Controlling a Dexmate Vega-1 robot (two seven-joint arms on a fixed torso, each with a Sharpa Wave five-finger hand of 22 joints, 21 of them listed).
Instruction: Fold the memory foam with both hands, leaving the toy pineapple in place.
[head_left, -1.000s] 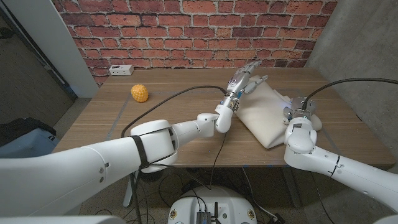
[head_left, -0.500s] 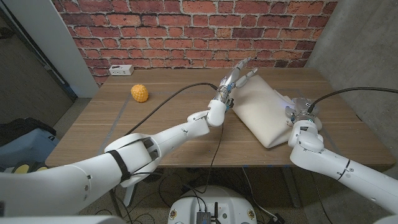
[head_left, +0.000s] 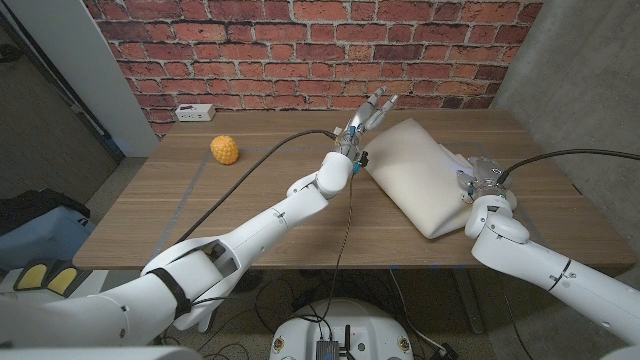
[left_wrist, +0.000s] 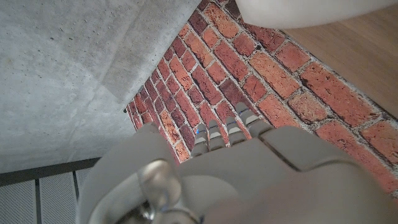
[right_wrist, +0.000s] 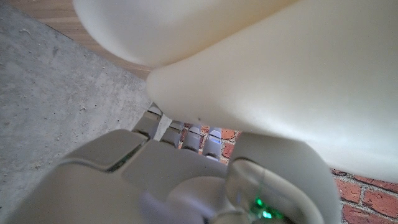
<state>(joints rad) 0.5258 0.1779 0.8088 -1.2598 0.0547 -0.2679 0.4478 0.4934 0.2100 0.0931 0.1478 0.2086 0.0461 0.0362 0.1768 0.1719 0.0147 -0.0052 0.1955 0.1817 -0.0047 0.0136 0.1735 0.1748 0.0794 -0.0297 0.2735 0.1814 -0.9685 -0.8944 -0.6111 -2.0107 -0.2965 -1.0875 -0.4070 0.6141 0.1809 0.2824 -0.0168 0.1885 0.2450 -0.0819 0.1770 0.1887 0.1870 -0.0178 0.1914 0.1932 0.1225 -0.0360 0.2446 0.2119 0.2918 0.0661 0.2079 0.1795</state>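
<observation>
foam (head_left: 420, 175) lies doubled on the worktop (head_left: 250, 200); left hand (head_left: 365, 118) released, right hand (head_left: 480, 182) grasping its edge. next, press the fold flat.

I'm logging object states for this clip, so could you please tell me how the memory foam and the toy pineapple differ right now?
The memory foam is large, cream-white and slab-like; the toy pineapple is small, yellow-orange and rounded. The foam lies on the table's right side with the right hand at its edge and the left hand by its far corner; the pineapple sits alone at far left. Both rest on the wooden table.
</observation>
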